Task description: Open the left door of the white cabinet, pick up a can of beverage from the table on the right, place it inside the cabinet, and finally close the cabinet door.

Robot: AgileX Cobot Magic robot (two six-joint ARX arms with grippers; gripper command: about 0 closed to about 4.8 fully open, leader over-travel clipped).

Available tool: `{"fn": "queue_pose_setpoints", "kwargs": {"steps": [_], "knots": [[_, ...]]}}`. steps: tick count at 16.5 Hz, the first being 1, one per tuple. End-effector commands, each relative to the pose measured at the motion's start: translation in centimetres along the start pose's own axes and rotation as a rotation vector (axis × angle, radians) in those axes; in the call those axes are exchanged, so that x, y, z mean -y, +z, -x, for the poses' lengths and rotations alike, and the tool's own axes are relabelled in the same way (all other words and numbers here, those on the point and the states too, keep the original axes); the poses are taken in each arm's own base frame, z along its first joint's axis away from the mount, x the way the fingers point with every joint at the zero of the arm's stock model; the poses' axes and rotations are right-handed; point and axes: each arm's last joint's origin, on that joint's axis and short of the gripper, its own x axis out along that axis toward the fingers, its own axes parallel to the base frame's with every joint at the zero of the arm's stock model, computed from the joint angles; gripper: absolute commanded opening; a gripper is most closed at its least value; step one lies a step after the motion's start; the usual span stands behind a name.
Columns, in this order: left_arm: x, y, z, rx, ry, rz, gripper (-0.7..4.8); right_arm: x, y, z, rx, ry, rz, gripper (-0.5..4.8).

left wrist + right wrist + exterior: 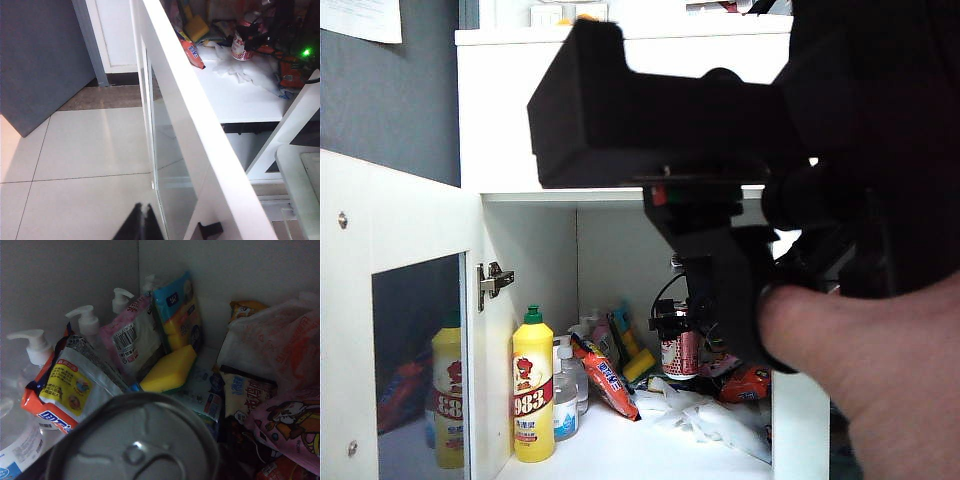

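In the exterior view the left door [395, 330] is standing open and the right gripper [682, 338] is reaching deep into the white cabinet [510, 120], jaws set around the red beverage can [680, 352] low over the cluttered shelf; a black arm and a blurred pinkish shape are blocking much of the frame. In the left wrist view the left gripper [142, 224], jaws together and empty, is idling beside the door's edge, cropped by the frame. In the right wrist view the can's silver top [134, 440] is filling the foreground; whether it is resting or gripped is unclear. Release and door-closing are remaining.
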Motion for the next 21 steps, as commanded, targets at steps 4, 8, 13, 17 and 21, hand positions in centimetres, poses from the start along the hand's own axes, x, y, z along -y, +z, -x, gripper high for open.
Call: {"fn": "queue_pose_setpoints", "kwargs": {"steps": [4, 8, 13, 17, 21], "knots": [[-0.02, 0.11, 0.02, 0.007, 0.004, 0.009, -0.05, -0.11, 1.68, -0.05, 0.079, 0.002, 0.011, 3.31], [-0.02, 0.13, 0.02, 0.008, 0.004, 0.01, -0.05, -0.11, 1.68, -0.05, 0.079, 0.002, 0.011, 3.66], [-0.03, 0.12, 0.02, 0.008, 0.004, 0.01, -0.05, -0.11, 1.68, -0.05, 0.079, 0.002, 0.011, 4.2], [-0.03, 0.13, 0.03, 0.008, 0.004, 0.01, -0.05, -0.08, 1.67, -0.05, 0.079, 0.001, 0.011, 4.24], [-0.03, 0.12, 0.02, 0.008, 0.004, 0.01, -0.05, -0.11, 1.64, -0.05, 0.073, 0.002, 0.01, 4.23]]}}
